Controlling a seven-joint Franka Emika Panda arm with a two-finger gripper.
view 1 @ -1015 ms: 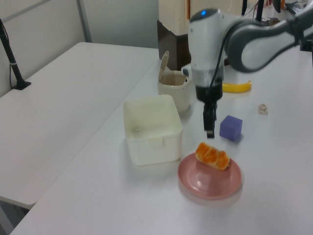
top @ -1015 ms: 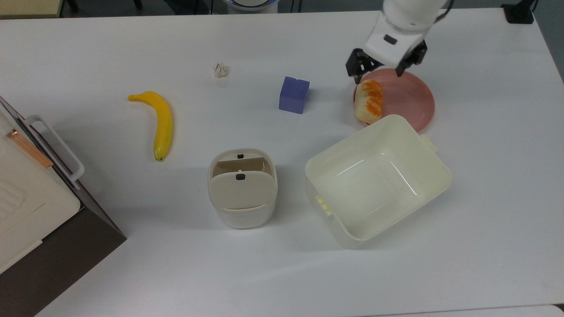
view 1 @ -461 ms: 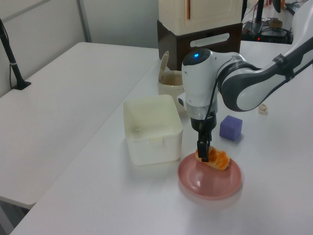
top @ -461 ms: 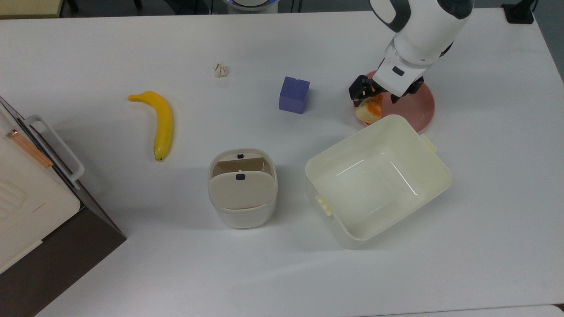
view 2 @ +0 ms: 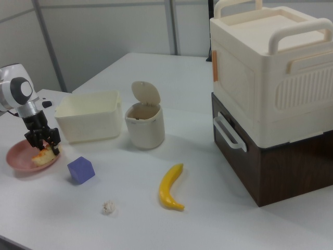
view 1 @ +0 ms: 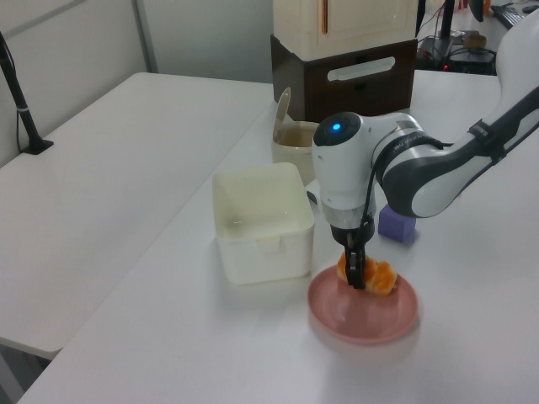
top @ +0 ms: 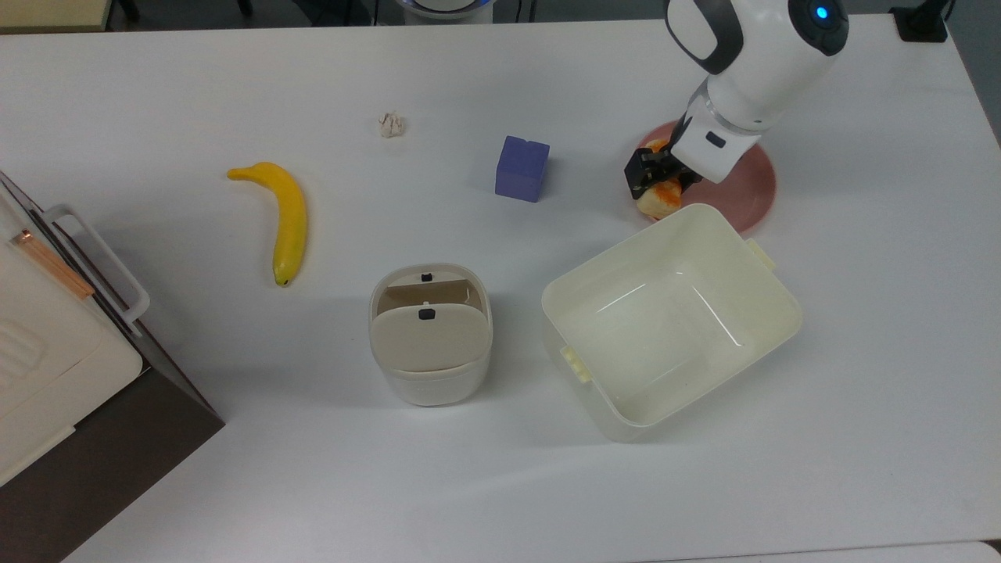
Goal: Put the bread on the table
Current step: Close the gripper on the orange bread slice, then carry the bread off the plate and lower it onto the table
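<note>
The white table [top: 500,485] carries everything, and the pink plate [top: 747,188] near its far right corner in the top view serves as the landmark. A cream case stacked on a dark brown cabinet [view 2: 270,104] stands well apart from the plate, at the table's opposite end. The open cream plastic tub [top: 672,317] sits just beside the plate, its rim overlapping the plate's near edge in the top view. A lidded cream bin [top: 430,332] stands beyond the tub from the plate. The yellow banana [top: 285,219] lies farther off. The gripper [top: 655,173] is down over the plate, jaws pinching the bread [top: 661,199], which rests on the plate's edge. A purple cube [top: 522,168] sits near the plate, a paper wad [top: 390,124] beyond it.
</note>
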